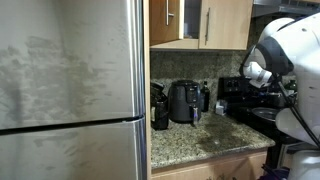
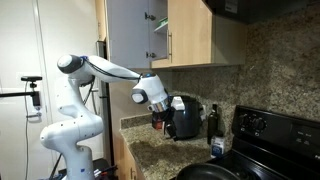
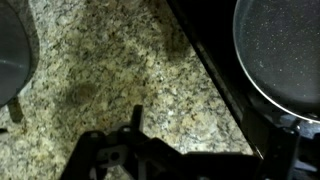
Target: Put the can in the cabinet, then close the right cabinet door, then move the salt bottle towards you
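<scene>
My gripper is open and empty, its two dark fingers spread over bare granite counter beside the stove edge. In an exterior view the gripper hangs low over the counter, just left of a black appliance. The wooden cabinet hangs above; its pale interior shows, and the right door with its silver handle stands beside that opening. The cabinet also shows in an exterior view. A small white bottle stands by the stove. The can is not in view.
A black stove with a dark pan lies right of the gripper. Black appliances stand at the counter's back. A large steel fridge fills one side. A dark bottle stands near the wall.
</scene>
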